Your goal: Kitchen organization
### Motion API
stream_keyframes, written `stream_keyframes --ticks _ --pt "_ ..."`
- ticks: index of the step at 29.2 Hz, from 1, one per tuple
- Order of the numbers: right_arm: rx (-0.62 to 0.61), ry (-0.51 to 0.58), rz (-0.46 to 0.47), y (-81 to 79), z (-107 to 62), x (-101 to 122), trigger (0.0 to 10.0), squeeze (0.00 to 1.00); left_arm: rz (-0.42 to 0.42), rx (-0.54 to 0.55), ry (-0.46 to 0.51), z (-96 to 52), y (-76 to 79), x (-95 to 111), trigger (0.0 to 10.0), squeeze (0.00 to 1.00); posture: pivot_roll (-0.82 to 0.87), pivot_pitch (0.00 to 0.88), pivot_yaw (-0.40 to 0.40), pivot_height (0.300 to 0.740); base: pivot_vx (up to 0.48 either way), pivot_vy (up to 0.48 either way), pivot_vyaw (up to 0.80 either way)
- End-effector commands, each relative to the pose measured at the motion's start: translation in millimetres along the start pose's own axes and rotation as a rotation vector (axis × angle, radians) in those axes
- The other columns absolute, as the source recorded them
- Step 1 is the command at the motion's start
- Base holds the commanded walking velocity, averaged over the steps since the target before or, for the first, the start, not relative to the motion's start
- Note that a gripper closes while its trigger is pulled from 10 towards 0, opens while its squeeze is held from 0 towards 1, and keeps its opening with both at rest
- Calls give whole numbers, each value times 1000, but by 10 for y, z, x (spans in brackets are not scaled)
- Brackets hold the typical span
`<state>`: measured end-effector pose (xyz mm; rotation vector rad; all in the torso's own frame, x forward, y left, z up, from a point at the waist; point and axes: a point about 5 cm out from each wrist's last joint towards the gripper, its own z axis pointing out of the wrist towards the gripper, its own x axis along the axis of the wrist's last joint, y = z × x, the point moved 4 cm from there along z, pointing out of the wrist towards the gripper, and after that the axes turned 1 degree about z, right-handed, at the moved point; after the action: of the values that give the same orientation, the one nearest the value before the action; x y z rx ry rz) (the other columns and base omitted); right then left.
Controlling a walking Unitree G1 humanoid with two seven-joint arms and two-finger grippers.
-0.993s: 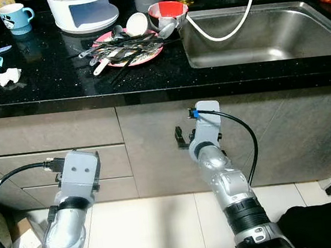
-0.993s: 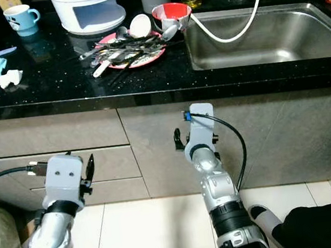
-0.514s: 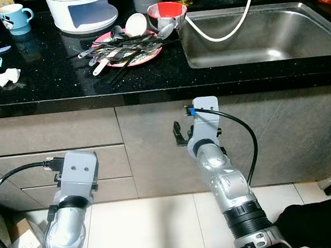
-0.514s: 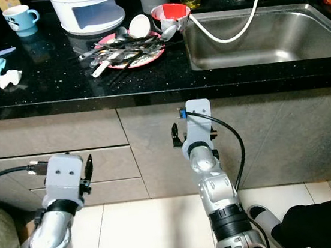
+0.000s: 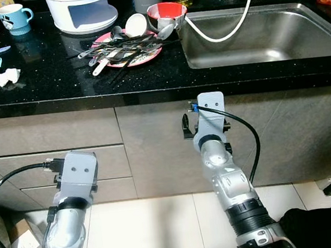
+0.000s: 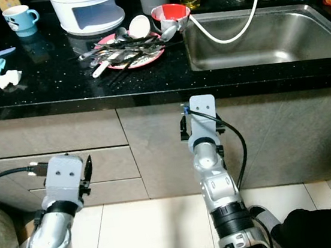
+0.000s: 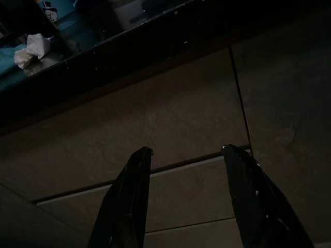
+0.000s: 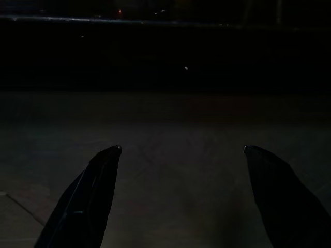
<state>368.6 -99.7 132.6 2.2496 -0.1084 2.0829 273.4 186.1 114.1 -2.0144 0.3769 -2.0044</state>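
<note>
Jaws spread on both grippers, the right gripper point(image 8: 178, 155) raised just before the cabinet point(image 5: 156, 143) under the table point(image 5: 58, 83) and the left gripper point(image 7: 186, 155) lower by the drawers point(image 5: 14, 173), while far on the table the plate point(image 5: 145, 54) of cutlery point(image 5: 114, 48) looks stiff, light, slippery and breakable, best gripped by handles.

head views bright and sharp; both wrist views dim, shadowed.

Quick count for you: 1 pink plate point(image 5: 145, 55) w/ a pile of utensils point(image 5: 114, 48), 1 red bowl point(image 5: 167, 12), 1 blue mug point(image 5: 12, 16), 1 sink point(image 5: 263, 33), 2 grippers — left point(image 7: 186, 155) & right point(image 8: 181, 152).
</note>
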Motion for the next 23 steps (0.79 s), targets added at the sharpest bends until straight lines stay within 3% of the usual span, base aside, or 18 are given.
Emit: stream_keyframes --ticks 1,5,8,9,11,14,15,16,18,22,23 --pt "-6 -7 0 -9 15 -10 10000 0 0 7 -26 -21 -46 -56 10000 0 211 36 15 740 0 0 0" --pt "-31 6 -47 15 26 -13 10000 0 -21 24 -43 -12 -85 -86 10000 0 207 26 19 740 0 0 0" --pt "-54 -34 -141 66 50 -72 10000 0 -123 62 -51 52 -130 -71 10000 0 195 11 21 740 0 0 0" --pt "-64 -8 -103 123 56 -23 10000 0 -166 68 -45 118 -108 -18 10000 0 186 5 24 740 0 0 0" --pt "-45 49 -6 190 49 106 10000 0 -211 55 -25 254 -6 116 10000 0 171 0 28 740 0 0 0" --pt "-14 61 39 208 44 164 10000 0 -225 27 5 358 120 251 10000 0 159 0 30 740 0 0 0" --pt "-24 63 39 252 51 184 10000 0 -228 -20 44 441 258 396 10000 0 145 0 32 740 0 0 0" --pt "-24 63 39 252 51 184 10000 0 -228 -20 44 441 258 396 10000 0 145 0 32 740 0 0 0" --pt "-49 52 28 337 69 179 10000 0 -235 -73 89 527 409 563 10000 0 124 0 38 740 0 0 0" --pt "-53 94 15 394 63 236 10000 0 -253 -100 98 557 482 612 10000 0 124 0 38 740 0 0 0" --pt "2 121 20 384 44 275 10000 0 -272 -117 70 582 545 574 10000 0 115 0 43 740 0 0 0"
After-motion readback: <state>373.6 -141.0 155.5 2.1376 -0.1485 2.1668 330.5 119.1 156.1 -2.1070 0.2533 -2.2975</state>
